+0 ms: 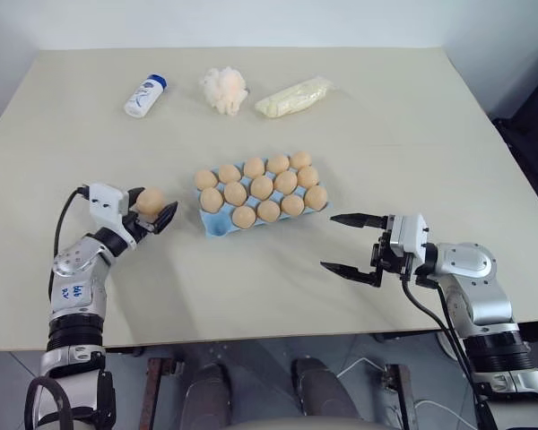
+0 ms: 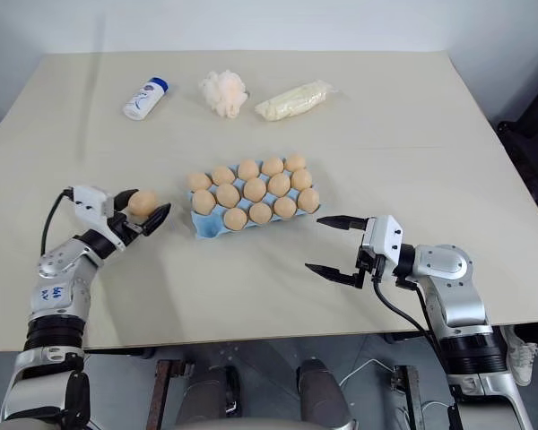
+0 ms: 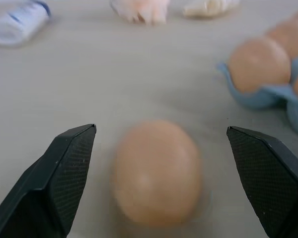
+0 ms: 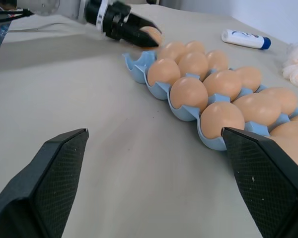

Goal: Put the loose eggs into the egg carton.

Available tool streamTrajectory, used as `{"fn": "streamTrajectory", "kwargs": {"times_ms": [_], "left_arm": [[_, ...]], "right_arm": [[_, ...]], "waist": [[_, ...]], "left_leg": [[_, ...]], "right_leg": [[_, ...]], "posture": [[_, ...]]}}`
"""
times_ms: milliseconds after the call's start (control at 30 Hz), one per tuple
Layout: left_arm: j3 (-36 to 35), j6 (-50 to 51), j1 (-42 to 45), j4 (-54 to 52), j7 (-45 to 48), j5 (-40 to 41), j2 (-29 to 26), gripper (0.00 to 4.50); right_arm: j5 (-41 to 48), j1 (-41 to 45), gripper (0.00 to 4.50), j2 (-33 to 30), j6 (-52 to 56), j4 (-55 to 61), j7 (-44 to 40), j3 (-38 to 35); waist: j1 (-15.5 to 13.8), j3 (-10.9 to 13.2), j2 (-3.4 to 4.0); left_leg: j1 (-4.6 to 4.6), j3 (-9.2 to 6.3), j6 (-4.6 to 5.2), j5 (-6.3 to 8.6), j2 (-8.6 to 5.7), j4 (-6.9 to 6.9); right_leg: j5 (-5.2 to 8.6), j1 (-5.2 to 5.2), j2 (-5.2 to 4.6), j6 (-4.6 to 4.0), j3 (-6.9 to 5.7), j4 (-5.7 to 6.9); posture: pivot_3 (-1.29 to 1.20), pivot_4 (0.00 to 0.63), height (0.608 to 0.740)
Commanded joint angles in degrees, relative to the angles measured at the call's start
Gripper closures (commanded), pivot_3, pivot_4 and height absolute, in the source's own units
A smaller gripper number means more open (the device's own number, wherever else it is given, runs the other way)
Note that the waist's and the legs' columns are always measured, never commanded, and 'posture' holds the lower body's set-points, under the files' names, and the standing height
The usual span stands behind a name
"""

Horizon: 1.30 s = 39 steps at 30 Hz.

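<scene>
Loose egg (image 3: 156,173) sits between wide-open left claw (image 3: 161,163) fingers, untouched.

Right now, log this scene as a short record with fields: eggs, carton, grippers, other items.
loose egg: one, on the table left of the carton, between the open fingers of the left gripper, not gripped
carton: light blue, mid-table, 14 eggs in cups, the near-left corner cup empty
left gripper: open, fingers either side of the loose egg
right gripper: open, nothing in it, right of the carton, pointing toward it
far edge: bottle, puff, yellow packet
</scene>
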<state>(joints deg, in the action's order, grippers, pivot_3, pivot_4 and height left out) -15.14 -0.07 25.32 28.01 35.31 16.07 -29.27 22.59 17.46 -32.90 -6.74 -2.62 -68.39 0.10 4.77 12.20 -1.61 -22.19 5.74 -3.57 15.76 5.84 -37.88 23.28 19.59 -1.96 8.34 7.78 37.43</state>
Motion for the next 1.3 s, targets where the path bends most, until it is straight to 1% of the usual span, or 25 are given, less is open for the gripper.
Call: {"fn": "streamTrajectory", "kwargs": {"times_ms": [33,200,267,333,433,500,567,633,733,867,1000,1033,1067,1300], "left_arm": [[-0.3,-0.9,2.4,1.7,1.0,0.3,-0.7,0.87],[-1.0,-2.9,2.7,2.0,2.3,0.7,-1.2,2.45],[-1.9,-4.2,0.9,-1.6,5.2,2.8,-1.2,2.45],[-1.6,-4.3,-1.9,-7.4,9.4,5.1,-1.6,2.45],[-0.9,-1.5,-3.8,-13.6,11.4,7.5,-1.5,2.45],[1.6,-0.7,-4.7,-16.9,13.3,6.9,-1.6,2.45],[5.1,0.1,-4.5,-20.4,14.3,6.4,0.0,2.45],[7.0,0.8,-3.8,-22.2,14.4,6.4,1.3,2.45],[8.9,1.8,-3.5,-23.2,15.2,6.4,1.9,2.45],[10.4,1.8,-2.9,-21.4,15.6,5.4,2.1,2.45],[9.4,1.3,-2.3,-19.2,14.9,5.0,1.5,1.47],[8.9,1.3,-2.4,-19.4,14.7,5.2,1.1,1.10],[8.2,1.4,-2.6,-19.7,14.6,5.4,0.6,0.81],[2.6,4.9,-9.3,-23.6,19.5,8.8,-8.3,0.81]], "right_arm": [[0.3,-0.1,0.00,0.2,-0.2,1.6,0.9,-0.5],[0.2,-0.3,0.00,0.4,-0.2,1.7,1.3,-0.2],[0.1,-0.7,0.00,0.4,-0.3,2.0,1.5,-0.3],[0.1,-1.1,0.00,0.3,-0.2,2.3,1.7,-0.5],[0.0,-1.7,0.00,0.2,-0.3,2.5,1.9,-0.6],[-0.1,-1.9,0.00,0.2,-0.3,2.5,2.1,-0.6],[-0.4,-1.8,0.00,0.4,-0.5,2.3,2.3,-0.4],[-0.6,-1.5,0.00,0.6,-0.6,2.1,2.5,-0.3],[-0.7,-1.4,0.00,0.6,-0.7,2.0,2.7,-0.3],[-0.8,-1.5,0.00,0.8,-0.8,2.1,3.0,-0.2],[-0.7,-2.0,0.00,0.9,-0.7,2.7,3.5,-0.3],[-0.7,-2.3,0.00,0.8,-0.7,3.0,3.5,-0.3],[-0.6,-2.5,0.00,0.8,-0.7,3.3,3.6,-0.4],[-0.2,-4.4,0.00,-1.0,-0.3,3.7,3.6,-2.4]], "waist": [[-0.1,0.0,0.00],[-0.1,0.0,0.00],[-0.1,0.0,0.00],[0.0,0.0,0.00],[-0.1,0.0,0.00],[-0.2,0.0,0.00],[-0.5,0.0,0.00],[-0.6,0.0,0.00],[-0.6,0.0,0.00],[0.1,0.0,0.00],[0.0,0.0,0.00],[0.0,0.0,0.00],[0.0,0.0,0.00],[0.1,0.0,0.01]], "left_leg": [[0.00,0.00,0.00,0.00,0.00,-0.02],[0.00,0.03,0.00,0.00,-0.02,-0.13],[0.00,0.03,0.00,0.00,0.00,-0.12],[0.00,0.03,0.00,0.00,0.00,-0.08],[0.00,0.04,-0.02,0.00,0.03,-0.03],[0.00,0.04,-0.02,0.00,0.03,-0.02],[0.01,0.03,-0.01,0.01,0.01,-0.07],[0.01,0.03,0.00,0.01,-0.02,-0.12],[0.01,0.03,0.02,0.00,-0.02,-0.17],[0.02,0.04,0.01,0.00,0.02,-0.12],[0.02,0.06,0.01,0.00,0.02,-0.10],[0.02,0.06,0.01,0.00,0.02,-0.10],[0.01,0.06,0.01,0.00,0.02,-0.10],[0.03,0.11,0.00,0.01,0.07,-0.02]], "right_leg": [[0.00,-0.01,0.00,0.00,0.00,0.02],[0.00,-0.06,0.00,0.00,0.02,0.01],[0.00,-0.05,0.00,0.00,0.01,0.03],[0.00,-0.03,0.01,0.00,0.01,0.04],[0.00,0.01,0.01,0.00,0.01,0.04],[0.00,-0.01,0.01,0.00,0.01,0.04],[0.00,-0.08,0.01,0.00,0.02,-0.01],[0.00,-0.14,0.00,0.00,0.05,-0.04],[-0.02,-0.14,0.03,0.03,0.09,-0.03],[-0.02,-0.09,0.10,0.02,0.18,-0.02],[-0.02,-0.07,0.11,0.02,0.22,-0.04],[-0.02,-0.08,0.11,0.02,0.22,-0.04],[-0.02,-0.07,0.11,0.02,0.22,-0.04],[-0.02,-0.03,0.14,0.02,0.24,-0.04]], "posture": [[0.00,0.150,0.740],[0.00,0.150,0.740],[0.00,0.150,0.740],[0.00,0.150,0.740],[0.00,0.150,0.740],[0.00,0.150,0.740],[0.00,0.150,0.740],[0.00,0.150,0.740],[0.00,0.150,0.740],[0.00,0.150,0.740],[0.00,0.150,0.740],[0.00,0.150,0.740],[0.00,0.150,0.740],[0.00,0.150,0.740]]}}
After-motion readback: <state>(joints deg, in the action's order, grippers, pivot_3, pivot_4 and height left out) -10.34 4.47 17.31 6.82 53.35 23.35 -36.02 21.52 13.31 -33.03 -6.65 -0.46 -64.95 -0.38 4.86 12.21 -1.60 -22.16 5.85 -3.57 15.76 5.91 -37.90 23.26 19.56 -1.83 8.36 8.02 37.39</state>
